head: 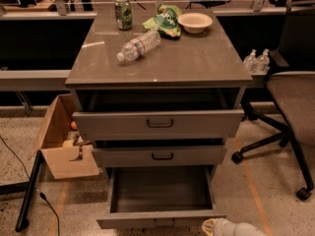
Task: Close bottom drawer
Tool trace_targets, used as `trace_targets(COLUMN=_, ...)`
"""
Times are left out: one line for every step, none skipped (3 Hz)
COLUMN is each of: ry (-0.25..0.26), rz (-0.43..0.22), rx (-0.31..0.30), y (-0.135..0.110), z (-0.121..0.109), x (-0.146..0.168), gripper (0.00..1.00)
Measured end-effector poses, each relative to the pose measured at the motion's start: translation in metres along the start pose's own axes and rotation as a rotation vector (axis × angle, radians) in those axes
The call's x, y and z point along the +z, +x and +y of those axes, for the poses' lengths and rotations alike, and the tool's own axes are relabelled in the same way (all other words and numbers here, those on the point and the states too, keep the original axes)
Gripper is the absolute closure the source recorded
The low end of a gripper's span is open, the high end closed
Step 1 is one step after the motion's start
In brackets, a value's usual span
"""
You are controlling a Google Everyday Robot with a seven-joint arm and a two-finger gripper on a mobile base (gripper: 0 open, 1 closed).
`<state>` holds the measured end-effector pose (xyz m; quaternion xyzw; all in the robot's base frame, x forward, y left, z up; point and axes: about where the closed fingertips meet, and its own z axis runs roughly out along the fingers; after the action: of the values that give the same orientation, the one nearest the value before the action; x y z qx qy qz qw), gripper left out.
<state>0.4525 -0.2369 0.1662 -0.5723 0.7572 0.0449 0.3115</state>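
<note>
The bottom drawer (160, 219) of the grey cabinet is pulled far out, and its empty inside shows. Its low front panel lies near the lower edge of the view. The middle drawer (160, 156) and the top drawer (158, 124) above it are each pulled out a little. My gripper (212, 226) is at the lower edge, by the right part of the bottom drawer's front panel, at the end of my white arm (238, 229).
On the cabinet top lie a plastic bottle (138, 45), a green can (123, 13), a green chip bag (166, 19) and a bowl (195, 21). An open cardboard box (61, 139) stands on the floor at left. An office chair (290, 97) stands at right.
</note>
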Motion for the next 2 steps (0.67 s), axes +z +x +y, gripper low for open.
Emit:
trace_targets(ry=0.05, rz=-0.008, rx=0.005, y=0.004, z=-0.011, x=0.014, gripper=1.0)
trace_targets(ry=0.082, rz=-0.017, rx=0.005, y=0.004, z=-0.023, x=0.024, gripper=1.0)
